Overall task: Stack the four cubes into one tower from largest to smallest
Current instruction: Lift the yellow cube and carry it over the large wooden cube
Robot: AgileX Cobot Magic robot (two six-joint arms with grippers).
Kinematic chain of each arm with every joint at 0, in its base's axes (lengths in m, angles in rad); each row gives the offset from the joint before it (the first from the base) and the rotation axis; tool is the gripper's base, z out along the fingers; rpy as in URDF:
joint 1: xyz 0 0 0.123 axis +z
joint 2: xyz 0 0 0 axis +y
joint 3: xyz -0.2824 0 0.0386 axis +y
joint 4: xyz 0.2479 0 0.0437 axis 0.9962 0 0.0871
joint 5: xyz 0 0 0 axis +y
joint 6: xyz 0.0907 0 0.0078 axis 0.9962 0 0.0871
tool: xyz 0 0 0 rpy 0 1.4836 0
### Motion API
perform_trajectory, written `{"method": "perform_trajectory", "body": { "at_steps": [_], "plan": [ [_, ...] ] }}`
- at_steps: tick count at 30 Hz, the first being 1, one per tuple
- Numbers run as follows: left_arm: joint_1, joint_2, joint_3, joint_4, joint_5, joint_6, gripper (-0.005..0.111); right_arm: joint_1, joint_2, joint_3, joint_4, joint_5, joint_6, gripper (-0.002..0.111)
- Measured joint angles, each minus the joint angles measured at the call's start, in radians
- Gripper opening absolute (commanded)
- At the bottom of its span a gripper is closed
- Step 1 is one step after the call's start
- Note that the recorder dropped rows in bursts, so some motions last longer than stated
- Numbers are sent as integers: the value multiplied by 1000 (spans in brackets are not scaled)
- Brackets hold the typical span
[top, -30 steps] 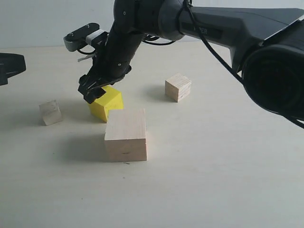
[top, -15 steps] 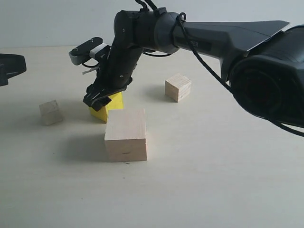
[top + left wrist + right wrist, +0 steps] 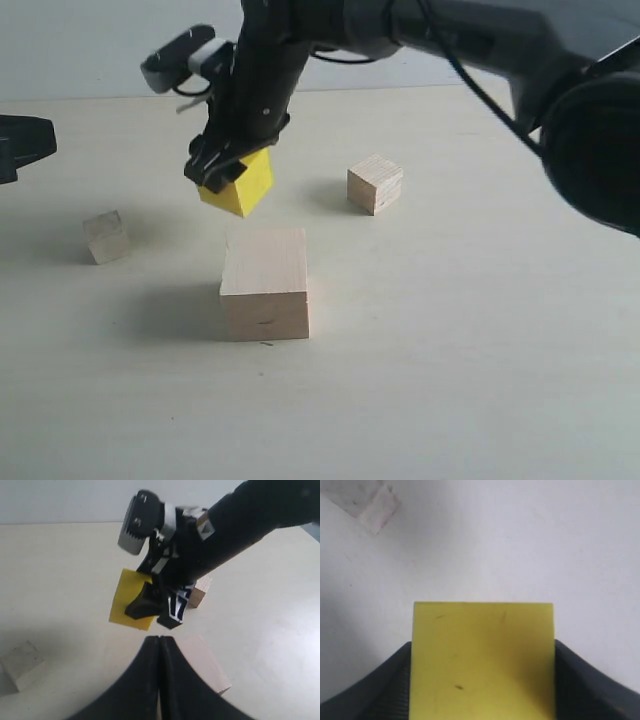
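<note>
Jaws of the right gripper (image 3: 222, 172) are clenching a bright yellow cube (image 3: 243, 186) aloft behind the large pale wooden cube (image 3: 265, 283), likely needing squaring above it.

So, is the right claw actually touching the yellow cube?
Touching. The right wrist view shows the right claw clamped flush against both sides of the yellow cube.

largest cube (image 3: 265, 283): bench (image 3: 450, 380) front-centre | medium cube (image 3: 245, 187): off the bench, behind-left of it, in right gripper (image 3: 220, 172) | smaller cube (image 3: 375, 183): behind-right | smallest cube (image 3: 106, 237): far left
</note>
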Motion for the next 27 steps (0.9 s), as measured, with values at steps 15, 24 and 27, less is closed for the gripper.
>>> {"method": "perform_trajectory", "body": {
  "at_steps": [15,24,27],
  "plan": [
    [0,0,0,0,9,0,0,-63,-189,0,113,235,-267,0],
    [0,0,0,2,15,0,0,-114,-315,45,188,244,-314,0],
    [0,0,0,2,15,0,0,-114,-379,126,208,244,-346,0]
  ]
}}
